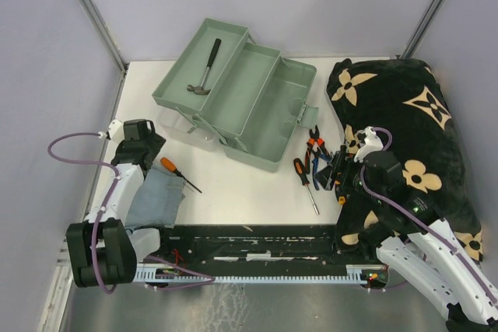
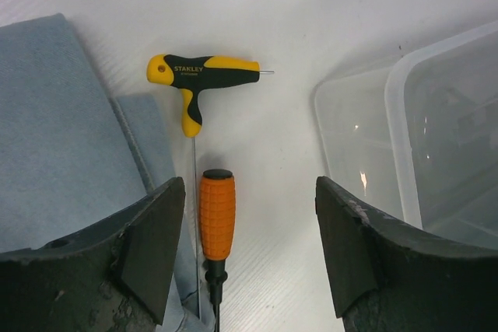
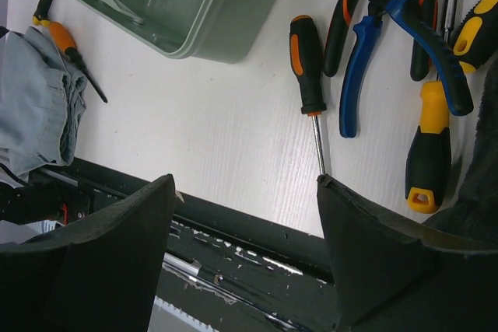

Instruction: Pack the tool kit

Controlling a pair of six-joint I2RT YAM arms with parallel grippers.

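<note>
Lying below left gripper (image 2: pixel 249 219) fingers (image 2: pixel 154 239): orange screwdriver (image 2: pixel 217 227).

Grey-green toolbox (image 1: pixel 264 118) open, hammer (image 1: pixel 207 68) in one tray, pliers (image 1: pixel 314 144) just beside

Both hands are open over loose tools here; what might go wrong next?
The left hand is above the orange screwdriver, which lies right beside the shaft of the T-handle key and the cloth; closing on it may snag either. By the right hand, the pliers overlap, so lifting one may drag others.

One toolbox (image 1: pixel 268 126), one hammer (image 1: pixel 208 68), one cloth (image 1: pixel 156 196)
</note>
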